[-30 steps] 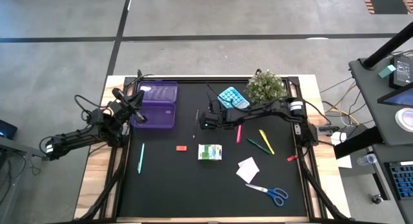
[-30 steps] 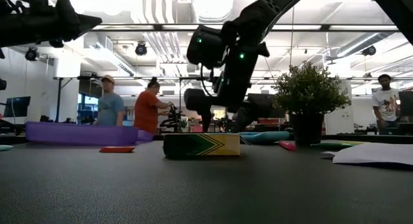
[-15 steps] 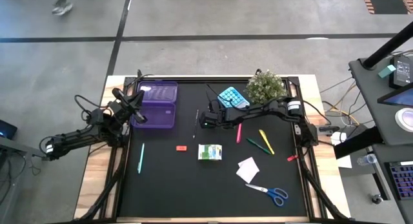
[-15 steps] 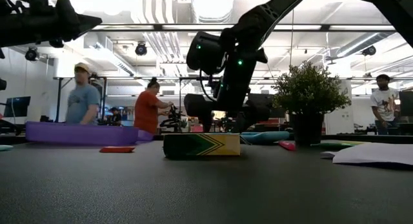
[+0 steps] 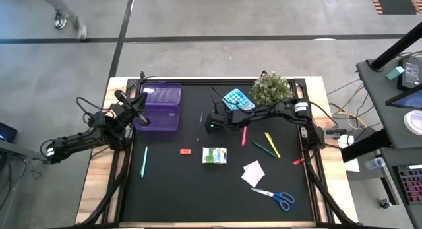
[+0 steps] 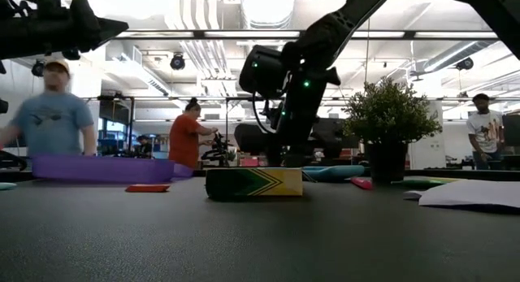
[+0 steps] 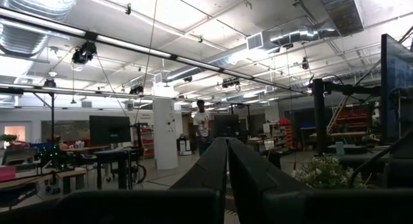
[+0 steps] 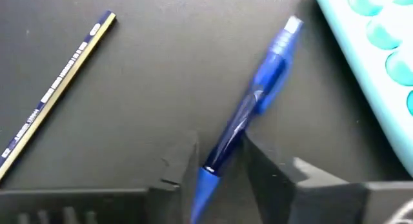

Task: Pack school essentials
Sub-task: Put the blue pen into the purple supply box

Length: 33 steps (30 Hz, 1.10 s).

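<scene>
The right tool (image 8: 219, 162) is low over the black worktop (image 5: 171, 189), near its middle at the far side. Its 2 fingers (image 8: 271, 162) stand narrowly apart with a blue pen (image 8: 248, 111) lying between them; whether they press it I cannot tell. A dark pencil with a yellow stripe (image 8: 55, 88) lies apart, and a teal calculator (image 5: 236, 99) is just beside. The left tool (image 7: 227, 179) hangs at the worktop's left edge beside the purple case (image 5: 159, 106), fingers pressed together on nothing. The green-white pack (image 5: 214, 155) lies near the centre.
</scene>
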Tool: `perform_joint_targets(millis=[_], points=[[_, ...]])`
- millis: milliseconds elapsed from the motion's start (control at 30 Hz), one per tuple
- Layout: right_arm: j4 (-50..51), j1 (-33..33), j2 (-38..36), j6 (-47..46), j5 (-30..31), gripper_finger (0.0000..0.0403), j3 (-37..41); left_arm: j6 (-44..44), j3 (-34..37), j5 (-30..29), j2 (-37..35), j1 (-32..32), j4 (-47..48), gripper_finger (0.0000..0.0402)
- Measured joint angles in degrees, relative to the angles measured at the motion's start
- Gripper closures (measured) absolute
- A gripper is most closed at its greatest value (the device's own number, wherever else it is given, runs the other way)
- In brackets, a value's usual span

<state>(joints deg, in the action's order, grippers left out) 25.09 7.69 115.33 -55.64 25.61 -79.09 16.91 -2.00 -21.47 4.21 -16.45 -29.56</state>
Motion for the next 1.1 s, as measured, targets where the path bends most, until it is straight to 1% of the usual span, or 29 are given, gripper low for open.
perform_joint_targets(millis=[167,233,400,500,600,667,800,900,967,1033,1100], points=[[-0.4,0.1,0.0,0.4,-0.2,0.0366,0.0,0.0,0.0,0.0,0.0,0.0,0.0,0.0402],[-0.3,0.1,0.0,0.7,-0.1,0.0382,0.0,0.0,0.0,0.0,0.0,0.0,0.0,0.0402],[-0.3,0.1,-0.1,1.5,-0.2,0.0383,0.0,0.0,0.0,0.0,0.0,0.0,0.0,0.0402],[-0.1,-0.1,-1.1,4.5,-0.6,0.0383,-0.1,0.0,0.0,0.0,0.0,0.0,0.0,0.0402],[-0.6,-0.9,-3.9,7.8,1.5,0.0384,-0.4,0.0,0.0,0.0,0.0,0.0,0.0,0.0402],[-1.4,-1.4,-6.7,11.0,2.4,0.0384,-0.5,0.0,0.0,0.0,0.0,0.0,0.0,0.0402],[-5.7,-2.0,-11.1,21.1,2.9,0.0384,-0.5,-0.1,0.0,0.0,0.0,0.0,-0.1,0.0402],[-12.8,-2.4,-12.9,30.9,2.7,0.0384,-0.5,-0.1,0.0,0.0,0.0,0.0,-0.3,0.0402],[-19.4,-2.5,-13.1,37.6,2.4,0.0384,-0.4,-0.2,0.0,0.0,0.0,0.0,-0.5,0.0402],[-25.9,-2.4,-12.3,42.7,0.2,0.0384,-0.1,-0.2,0.0,0.0,0.0,0.0,-0.5,0.0402],[-32.2,-2.0,-10.6,46.4,-3.6,0.0384,-0.1,-0.2,0.0,0.1,0.0,0.0,-0.5,0.0402]])
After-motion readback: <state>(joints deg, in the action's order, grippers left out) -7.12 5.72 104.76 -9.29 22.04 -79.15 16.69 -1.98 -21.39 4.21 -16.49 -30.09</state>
